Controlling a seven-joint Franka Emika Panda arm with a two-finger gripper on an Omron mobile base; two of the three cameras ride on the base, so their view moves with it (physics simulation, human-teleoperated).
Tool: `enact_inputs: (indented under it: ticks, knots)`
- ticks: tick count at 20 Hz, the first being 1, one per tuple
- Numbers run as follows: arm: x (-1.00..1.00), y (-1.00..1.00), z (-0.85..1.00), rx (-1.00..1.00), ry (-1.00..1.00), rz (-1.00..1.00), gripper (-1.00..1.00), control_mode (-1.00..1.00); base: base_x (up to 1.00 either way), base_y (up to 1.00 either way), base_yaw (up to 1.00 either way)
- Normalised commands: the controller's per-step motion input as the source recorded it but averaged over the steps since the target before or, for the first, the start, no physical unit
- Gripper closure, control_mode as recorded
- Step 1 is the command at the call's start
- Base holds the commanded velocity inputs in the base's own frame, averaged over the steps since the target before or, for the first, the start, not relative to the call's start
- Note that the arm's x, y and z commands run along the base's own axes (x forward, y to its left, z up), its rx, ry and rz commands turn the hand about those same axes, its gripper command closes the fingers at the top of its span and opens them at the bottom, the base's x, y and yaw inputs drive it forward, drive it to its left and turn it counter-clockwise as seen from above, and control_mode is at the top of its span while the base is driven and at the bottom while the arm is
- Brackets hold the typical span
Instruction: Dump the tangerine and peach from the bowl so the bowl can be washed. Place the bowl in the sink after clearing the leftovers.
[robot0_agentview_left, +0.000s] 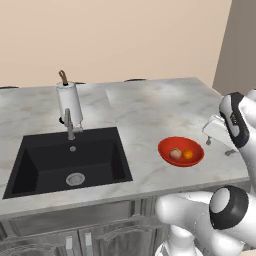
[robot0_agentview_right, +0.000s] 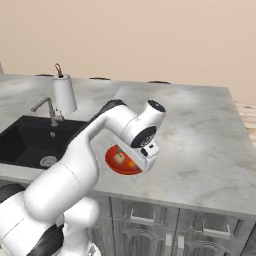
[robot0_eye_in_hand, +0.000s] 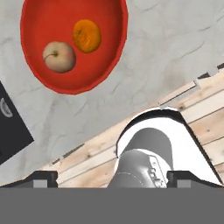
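Your bowl (robot0_eye_in_hand: 72, 43) at upper left holds the peach (robot0_eye_in_hand: 59, 57) and tangerine (robot0_eye_in_hand: 86, 36); your gripper (robot0_eye_in_hand: 112, 178) stands wide open, empty.

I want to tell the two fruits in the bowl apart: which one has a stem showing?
The peach, pale pinkish-tan, shows a thin dark stem at its top. The tangerine beside it in the bowl is bright orange with none visible.

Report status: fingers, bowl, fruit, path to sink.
Fingers open, empty, right of bowl. Tangerine and peach inside it. Sink left; marble between bare.
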Motion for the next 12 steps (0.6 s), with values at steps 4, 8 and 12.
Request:
enact_inputs:
  ticks: [4, 8, 12]
  knots:
    - [0.05, -0.26, -0.47, 0.04, 0.17, -0.17, -1.0, -1.0, 0.0, 0.0, 0.0]
    - [0.18, -0.11, -0.65, 0.03, 0.14, -0.16, -1.0, -1.0, 0.0, 0.0, 0.0]
    - [0.34, -0.02, -0.39, 0.02, 0.01, -0.08, -1.0, -1.0, 0.0, 0.0, 0.0]
